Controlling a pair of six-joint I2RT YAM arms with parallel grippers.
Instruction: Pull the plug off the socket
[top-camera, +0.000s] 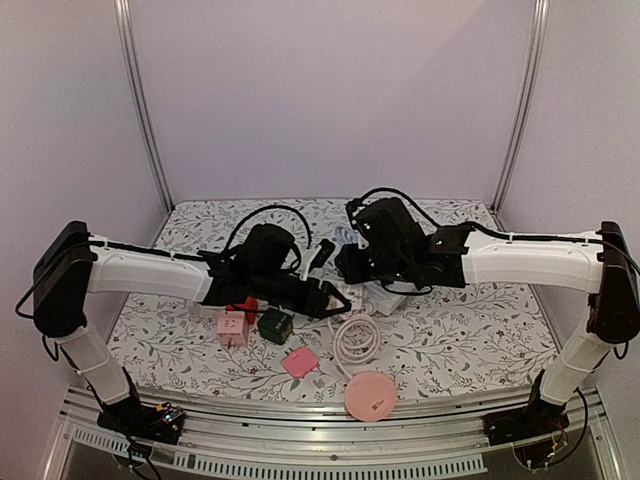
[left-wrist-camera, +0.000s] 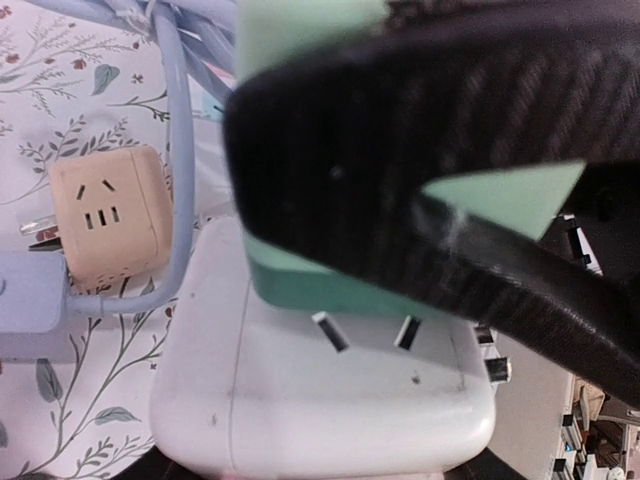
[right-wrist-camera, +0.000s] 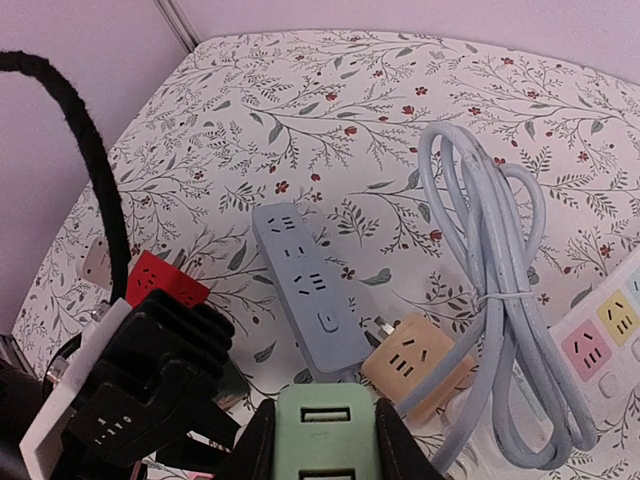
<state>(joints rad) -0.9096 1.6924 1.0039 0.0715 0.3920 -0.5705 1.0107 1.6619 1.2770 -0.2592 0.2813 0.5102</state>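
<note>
A white socket block (left-wrist-camera: 320, 400) fills the bottom of the left wrist view, with a mint-green plug (left-wrist-camera: 300, 290) sitting flush on its top face. My left gripper (left-wrist-camera: 320, 470) is shut on the white socket block; only its dark finger edges show at the bottom corners. My right gripper (right-wrist-camera: 325, 450) is shut on the green plug (right-wrist-camera: 325, 435), with a black finger on each side. Its black fingers (left-wrist-camera: 420, 130) cross over the plug in the left wrist view. In the top view the two grippers, left (top-camera: 338, 298) and right (top-camera: 362, 272), meet at the table's middle.
A grey-blue power strip (right-wrist-camera: 305, 290), a tan cube adapter (right-wrist-camera: 415, 365), a coiled pale-blue cable (right-wrist-camera: 500, 300), a red cube (right-wrist-camera: 160, 285) and a white strip with pastel sockets (right-wrist-camera: 600, 340) lie around. A pink cube (top-camera: 232, 328), dark green cube (top-camera: 275, 325), white cable coil (top-camera: 355, 338) and pink disc (top-camera: 371, 397) lie nearer.
</note>
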